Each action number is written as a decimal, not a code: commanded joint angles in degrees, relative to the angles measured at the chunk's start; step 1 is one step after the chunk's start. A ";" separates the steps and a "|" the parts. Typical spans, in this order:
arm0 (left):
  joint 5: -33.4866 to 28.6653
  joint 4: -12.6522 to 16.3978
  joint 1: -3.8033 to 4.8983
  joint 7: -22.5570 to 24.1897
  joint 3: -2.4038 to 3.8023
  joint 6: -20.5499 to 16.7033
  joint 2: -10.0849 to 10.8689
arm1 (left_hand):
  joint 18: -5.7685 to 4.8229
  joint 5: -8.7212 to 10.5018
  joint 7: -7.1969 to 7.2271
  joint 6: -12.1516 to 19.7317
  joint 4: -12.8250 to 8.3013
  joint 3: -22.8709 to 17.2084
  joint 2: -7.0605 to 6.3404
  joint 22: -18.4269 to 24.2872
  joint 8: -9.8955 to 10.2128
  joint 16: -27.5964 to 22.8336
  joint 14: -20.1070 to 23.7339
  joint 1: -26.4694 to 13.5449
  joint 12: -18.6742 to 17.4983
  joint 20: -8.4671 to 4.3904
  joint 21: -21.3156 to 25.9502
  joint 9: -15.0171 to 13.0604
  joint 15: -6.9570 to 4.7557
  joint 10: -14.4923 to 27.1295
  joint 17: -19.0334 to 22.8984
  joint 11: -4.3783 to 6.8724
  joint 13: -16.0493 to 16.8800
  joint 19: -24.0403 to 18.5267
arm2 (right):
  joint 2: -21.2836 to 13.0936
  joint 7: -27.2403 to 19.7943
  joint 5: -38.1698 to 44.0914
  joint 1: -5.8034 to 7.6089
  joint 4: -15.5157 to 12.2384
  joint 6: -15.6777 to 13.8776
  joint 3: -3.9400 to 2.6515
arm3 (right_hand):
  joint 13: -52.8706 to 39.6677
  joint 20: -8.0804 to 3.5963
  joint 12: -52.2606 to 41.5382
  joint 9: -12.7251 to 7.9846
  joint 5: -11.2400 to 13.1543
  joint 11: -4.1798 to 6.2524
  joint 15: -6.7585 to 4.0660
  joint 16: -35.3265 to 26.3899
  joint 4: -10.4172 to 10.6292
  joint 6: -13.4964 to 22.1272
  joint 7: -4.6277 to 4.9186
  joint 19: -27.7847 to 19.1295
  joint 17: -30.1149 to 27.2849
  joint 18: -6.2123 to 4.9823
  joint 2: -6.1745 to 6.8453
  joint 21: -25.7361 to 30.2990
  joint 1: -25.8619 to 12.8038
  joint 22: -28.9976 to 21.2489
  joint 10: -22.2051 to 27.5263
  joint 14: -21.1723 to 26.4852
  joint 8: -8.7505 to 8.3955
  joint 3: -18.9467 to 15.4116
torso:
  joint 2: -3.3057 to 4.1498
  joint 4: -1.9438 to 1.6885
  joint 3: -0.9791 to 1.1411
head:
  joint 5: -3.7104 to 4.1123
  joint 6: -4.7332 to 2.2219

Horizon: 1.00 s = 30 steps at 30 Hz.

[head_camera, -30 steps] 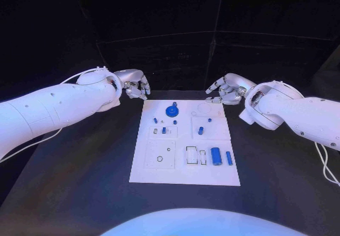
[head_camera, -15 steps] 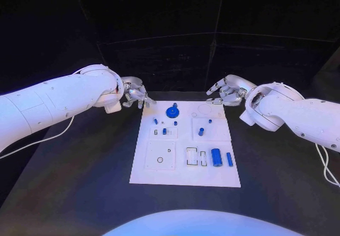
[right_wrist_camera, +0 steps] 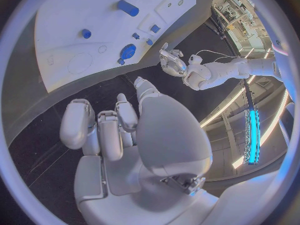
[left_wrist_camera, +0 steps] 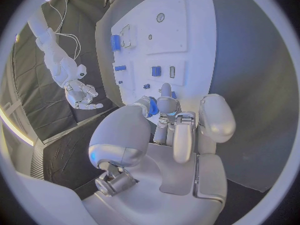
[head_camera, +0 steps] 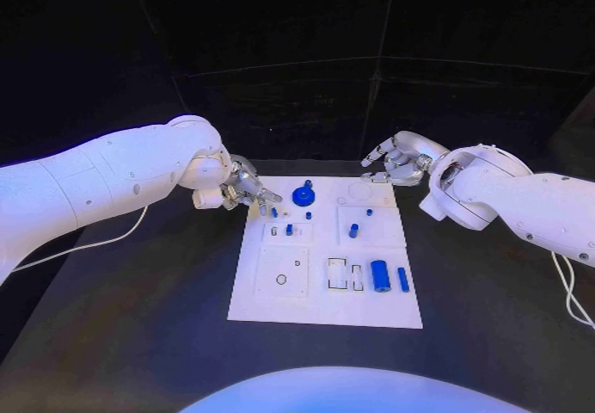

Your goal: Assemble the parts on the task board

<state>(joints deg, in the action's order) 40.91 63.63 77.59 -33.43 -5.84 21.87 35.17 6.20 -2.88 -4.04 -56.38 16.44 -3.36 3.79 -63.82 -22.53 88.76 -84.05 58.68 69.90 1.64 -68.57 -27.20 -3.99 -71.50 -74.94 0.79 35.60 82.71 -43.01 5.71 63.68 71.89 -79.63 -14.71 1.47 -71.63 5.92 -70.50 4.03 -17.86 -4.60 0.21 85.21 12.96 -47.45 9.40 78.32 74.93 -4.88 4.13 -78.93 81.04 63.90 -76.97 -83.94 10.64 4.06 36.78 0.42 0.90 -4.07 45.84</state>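
The white task board point(head_camera: 322, 305) lies mid-table. At its far end stands a round blue knob point(head_camera: 303, 196), with small blue pegs point(head_camera: 352, 230) and short pieces point(head_camera: 289, 229) nearer me. A thick blue cylinder point(head_camera: 379, 275) and a thin blue rod point(head_camera: 403, 279) lie at the near right. My left hand point(head_camera: 246, 193) hovers over the board's far left corner, fingers bent and closed, tips just left of the knob point(left_wrist_camera: 152, 105), holding nothing. My right hand point(head_camera: 395, 162) hangs beyond the far right corner, fingers apart and empty; the right wrist view shows the board point(right_wrist_camera: 69, 30) and the knob point(right_wrist_camera: 128, 51).
Black table point(head_camera: 137, 327) runs all round the board, with wide room to its left, right and front. A dark wall rises just behind both hands. A white cable point(head_camera: 87, 243) trails under my left arm.
My left hand has come toward me and to the right, from beyond the board's far left corner to just over it beside the knob. The right hand has stayed put.
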 commanded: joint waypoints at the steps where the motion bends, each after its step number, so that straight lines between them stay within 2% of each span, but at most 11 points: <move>1: -1.90 -0.42 0.17 -3.18 -0.03 -3.39 -0.75 | -0.74 -0.08 0.22 0.60 0.04 0.83 -0.01 -0.23 -1.15 0.26 -4.91 0.45 0.53 -0.02 -0.37 -0.66 -0.41 0.47 -10.26 -0.15 0.74 0.54 | 0.08 -0.08 0.15 0.11 -0.05 -0.03 -0.03 | -0.06 -0.05 -0.26 -0.02 -0.22 0.30 -0.39 -0.13 0.05 -0.32 0.09 -0.21 6.06 -0.12 -0.41 0.37 -0.27 -0.07 -0.04 -4.03 0.22 -0.28 | 0.02 0.14 -0.03 | 0.02 0.13; 3: -1.62 -0.64 0.18 -3.18 -0.05 -4.43 -1.18 | -0.71 -0.05 0.28 1.01 0.08 1.24 0.07 -0.35 -1.95 0.27 -4.93 0.35 0.70 -0.11 -0.45 -1.10 -0.36 0.54 -10.34 -0.11 1.19 0.54 | 0.11 -0.10 0.15 0.11 -0.06 -0.09 -0.03 | -0.06 -0.05 -0.26 -0.02 -0.22 0.30 -0.39 -0.13 0.05 -0.32 0.09 -0.21 6.06 -0.12 -0.41 0.37 -0.27 -0.07 -0.04 -4.03 0.22 -0.28 | 0.06 0.21 -0.02 | -0.01 0.19; 5: -1.42 -0.91 0.19 -3.18 -0.07 -5.24 -1.56 | -0.77 -0.07 0.33 1.24 0.09 1.43 0.15 -0.50 -2.36 0.28 -4.94 0.33 0.78 -0.06 -0.55 -1.32 -0.46 0.56 -10.38 -0.16 1.44 0.57 | 0.12 -0.11 0.15 0.11 -0.06 -0.13 -0.03 | -0.06 -0.05 -0.26 -0.02 -0.22 0.30 -0.39 -0.13 0.05 -0.32 0.09 -0.21 6.06 -0.12 -0.41 0.37 -0.27 -0.07 -0.04 -4.03 0.22 -0.28 | 0.04 0.14 -0.01 | 0.10 0.24; 7: -0.94 -1.24 0.19 -3.26 -0.08 -5.62 -1.92 | -0.78 -0.08 0.40 2.14 0.02 2.06 0.46 -0.70 -3.95 0.29 -4.96 0.48 0.94 -0.11 -0.65 -2.15 -0.51 0.74 -10.52 -0.10 2.10 0.57 | 0.13 -0.11 0.15 0.11 -0.07 -0.16 -0.03 | -0.06 -0.05 -0.26 -0.02 -0.22 0.30 -0.39 -0.13 0.05 -0.32 0.09 -0.21 6.06 -0.12 -0.41 0.37 -0.27 -0.07 -0.04 -4.03 0.22 -0.28 | 0.02 0.07 0.00 | 0.18 0.32; 9: -0.32 -1.58 0.19 -3.51 -0.09 -5.57 -2.24 | -0.78 -0.09 0.41 2.34 -0.03 2.16 0.47 -0.72 -4.27 0.28 -4.95 0.62 0.94 -0.12 -0.64 -2.30 -0.51 0.79 -10.49 -0.10 2.19 0.56 | 0.15 -0.11 0.15 0.11 -0.08 -0.17 -0.03 | -0.02 -0.05 -0.22 -0.02 -0.21 0.30 -0.39 -0.17 0.06 -0.34 0.09 -0.23 5.99 -0.12 -0.41 0.39 -0.30 -0.11 -0.01 -4.02 0.24 -0.30 | 0.03 0.07 0.01 | 0.18 0.32; 13: 0.49 -2.47 0.19 -4.66 -0.09 -3.42 -2.83 | -0.76 -0.09 0.39 3.00 -0.31 2.35 0.33 -0.64 -5.10 0.22 -4.91 1.38 0.81 -0.11 -0.52 -2.69 -0.51 1.06 -10.31 -0.11 2.20 0.50 | 0.21 -0.12 0.15 0.11 -0.08 -0.16 -0.03 | 0.04 -0.06 -0.17 -0.02 -0.21 0.30 -0.39 -0.22 0.08 -0.35 0.08 -0.25 5.91 -0.13 -0.42 0.42 -0.34 -0.16 0.02 -4.00 0.26 -0.33 | 0.03 0.13 -0.01 | 0.21 0.48; 16: 1.08 -3.44 0.18 -5.40 -0.09 -1.56 -3.31 | -0.70 -0.10 0.31 3.66 -0.47 2.38 0.37 -0.41 -5.72 0.14 -4.84 2.04 0.58 -0.08 -0.27 -2.96 -0.45 1.46 -10.01 -0.17 2.00 0.37 | 0.23 -0.13 0.15 0.11 -0.04 -0.09 -0.03 | 0.01 -0.06 -0.20 -0.02 -0.20 0.30 -0.39 -0.24 0.09 -0.35 0.08 -0.25 5.88 -0.13 -0.41 0.42 -0.36 -0.16 0.00 -4.00 0.26 -0.34 | 0.03 0.05 -0.06 | 0.18 0.55; 22: 1.89 -4.83 0.13 -6.31 -0.10 0.94 -4.07 | -0.70 -0.09 0.30 4.18 -0.79 1.83 0.82 -0.44 -6.53 0.12 -4.84 3.12 0.50 -0.02 -0.22 -3.28 -0.41 1.64 -10.02 -0.20 2.22 0.33 | 0.38 -0.16 0.15 0.11 0.03 0.03 -0.03 | 0.00 -0.06 -0.21 -0.02 -0.20 0.30 -0.39 -0.24 0.09 -0.36 0.08 -0.25 5.87 -0.13 -0.41 0.42 -0.37 -0.16 -0.01 -3.99 0.27 -0.35 | 0.02 0.06 -0.01 | 0.17 0.65; 30: 2.10 -6.23 -0.09 -6.35 -0.10 1.18 -5.30 | -0.70 -0.09 0.35 4.37 -1.03 1.53 0.84 -0.45 -7.24 0.09 -4.82 3.75 0.47 0.00 -0.18 -3.54 -0.42 1.70 -9.94 -0.18 2.43 0.31 | 0.52 -0.19 0.15 0.11 0.07 0.07 -0.03 | 0.00 -0.06 -0.21 -0.02 -0.20 0.30 -0.39 -0.24 0.09 -0.36 0.08 -0.25 5.87 -0.13 -0.41 0.42 -0.37 -0.16 -0.01 -3.99 0.27 -0.35 | 0.02 0.11 -0.05 | 0.25 0.72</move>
<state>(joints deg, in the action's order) 42.31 57.59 77.47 -39.05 -5.97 21.57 30.03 6.21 -2.88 -3.78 -52.39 15.54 -1.69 4.50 -64.26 -29.58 88.76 -84.05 61.77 70.68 1.59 -69.03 -30.69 -3.98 -70.11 -74.93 0.61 37.98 82.99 -42.56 5.73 63.68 71.89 -79.52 -14.72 1.47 -71.62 5.92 -70.50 4.03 -17.86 -4.60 0.21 85.21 12.96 -47.45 9.40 78.32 74.91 -4.88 4.13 -78.71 81.04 63.80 -76.97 -83.94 10.64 4.06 36.80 0.51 0.86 -3.89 46.55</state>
